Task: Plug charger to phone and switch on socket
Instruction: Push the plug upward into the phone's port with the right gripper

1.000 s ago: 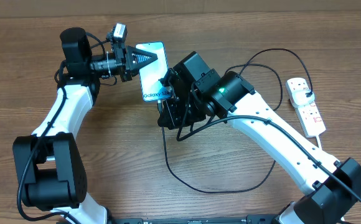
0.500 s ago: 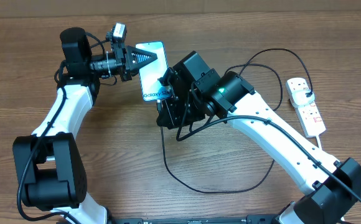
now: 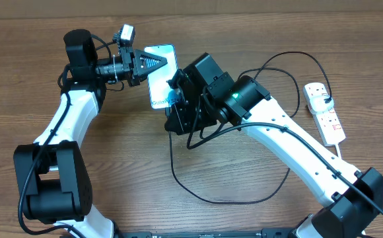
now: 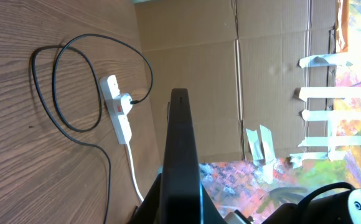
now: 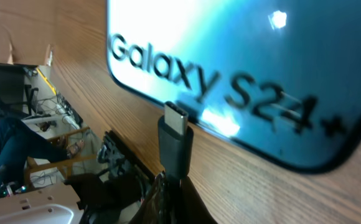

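Observation:
The phone [image 3: 160,76] has a lit blue-teal screen with dark "Galaxy S24+" text [image 5: 230,56]. My left gripper [image 3: 157,61] is shut on its far edge; in the left wrist view the phone [image 4: 182,155] shows edge-on between the fingers. My right gripper [image 3: 175,112] is shut on the charger's plug tip [image 5: 175,140], which points at the phone's lower edge, just short of it. The black cable [image 3: 198,192] loops across the table to a white adapter [image 3: 321,99] plugged into the white power strip [image 3: 327,116]. The strip also shows in the left wrist view [image 4: 118,109].
The strip's white cord [image 4: 134,177] runs off toward the table edge. Cardboard walls [image 4: 230,74] stand behind the table. The cable loop lies in front of my right arm [image 3: 290,145].
My right gripper with the plug tip has shifted slightly left, closer to the phone's lower edge. The left arm and phone have stayed put.

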Robot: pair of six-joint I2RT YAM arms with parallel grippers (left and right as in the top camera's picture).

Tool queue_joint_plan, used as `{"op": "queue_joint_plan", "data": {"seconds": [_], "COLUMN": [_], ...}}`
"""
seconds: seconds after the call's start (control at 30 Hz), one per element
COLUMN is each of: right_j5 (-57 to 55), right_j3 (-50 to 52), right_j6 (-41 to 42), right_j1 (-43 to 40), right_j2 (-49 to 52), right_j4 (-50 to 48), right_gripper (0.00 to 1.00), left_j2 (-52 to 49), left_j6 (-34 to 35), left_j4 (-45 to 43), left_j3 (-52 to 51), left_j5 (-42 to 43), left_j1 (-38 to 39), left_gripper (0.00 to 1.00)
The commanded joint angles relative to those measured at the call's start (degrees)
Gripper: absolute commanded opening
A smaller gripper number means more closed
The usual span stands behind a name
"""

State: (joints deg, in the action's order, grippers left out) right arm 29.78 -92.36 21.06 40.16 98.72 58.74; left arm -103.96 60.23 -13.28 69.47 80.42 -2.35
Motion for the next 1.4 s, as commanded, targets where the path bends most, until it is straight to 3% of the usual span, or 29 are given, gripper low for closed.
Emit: {"op": "queue_joint_plan", "data": {"seconds": [0.0, 0.5, 1.37], "right_j5": [-0.1, 2.0, 2.1], "right_j3": [-1.9, -1.9, -1.9], "right_j6": [1.4, 1.7, 1.7], "right_j1": [-0.2, -0.2, -0.2], "right_j2": [-2.1, -2.1, -2.1], "right_j4": [1.0, 0.9, 0.8], "right_gripper": [0.04, 0.04, 0.04], "left_j2": [0.2, 0.2, 0.2], "left_j6": [0.6, 4.6, 4.1], "left_j4": [-0.2, -0.2, -0.2], "left_j3": [0.8, 0.8, 0.8], "left_j5": [1.5, -0.1, -0.1], "left_j1": [-0.2, -0.4, -0.7], "left_gripper": [0.04, 0.04, 0.04]}}
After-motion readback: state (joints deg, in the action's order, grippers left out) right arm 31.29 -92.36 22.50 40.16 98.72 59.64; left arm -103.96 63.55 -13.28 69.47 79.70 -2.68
